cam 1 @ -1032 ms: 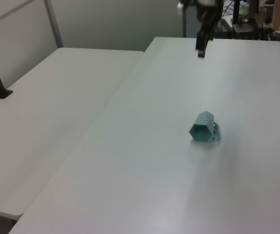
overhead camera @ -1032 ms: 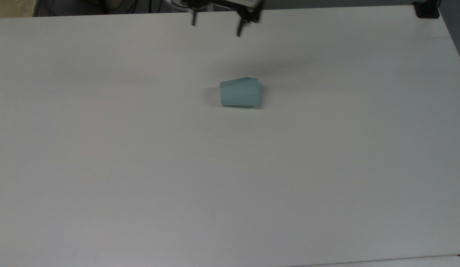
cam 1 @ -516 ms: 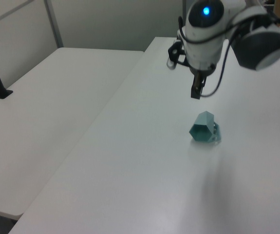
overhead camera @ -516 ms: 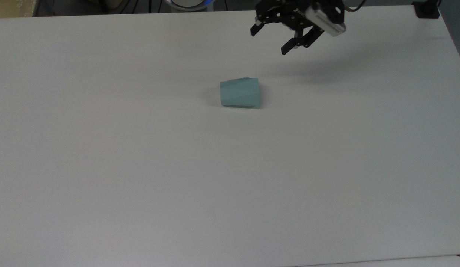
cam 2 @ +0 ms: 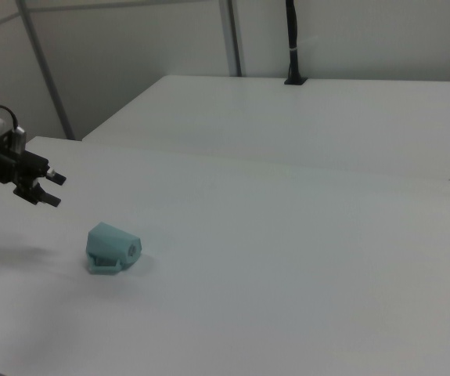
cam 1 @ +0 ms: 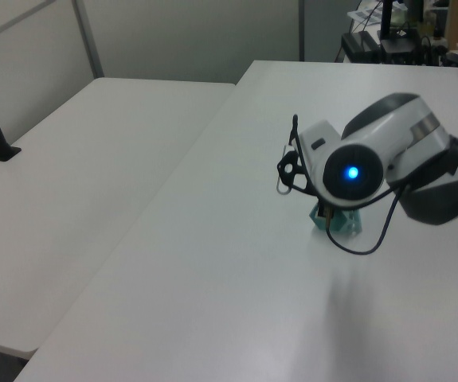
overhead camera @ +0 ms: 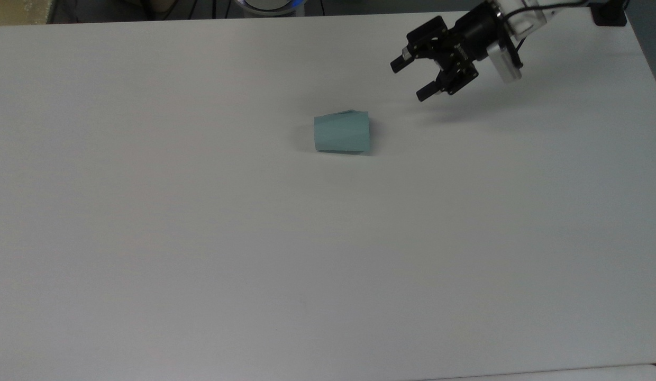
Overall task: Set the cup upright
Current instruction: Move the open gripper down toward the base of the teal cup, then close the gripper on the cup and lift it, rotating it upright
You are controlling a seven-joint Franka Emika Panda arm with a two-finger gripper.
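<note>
Lying on its side near the middle of the white table, the pale teal cup has not been set upright. In the top view it sits slightly above the frame's centre, its wider end toward the top view's right and its narrower end toward the top view's left. In the right view the cup rests in the lower left of the frame, with its flat handle against the tabletop. In the left view about the lower half of the cup shows beneath the arm's white housing, which carries a glowing blue light and covers its upper part.

The gripper hovers in the upper right of the top view, above and to the right of the cup and clearly apart from it. Its two black fingers are spread with an obvious gap between them, holding nothing, and point toward the top view's lower left. In the right view the gripper appears at the left edge of the frame, above the cup and off the table, fingers apart.

A second white table stands beyond the first in the right view.
</note>
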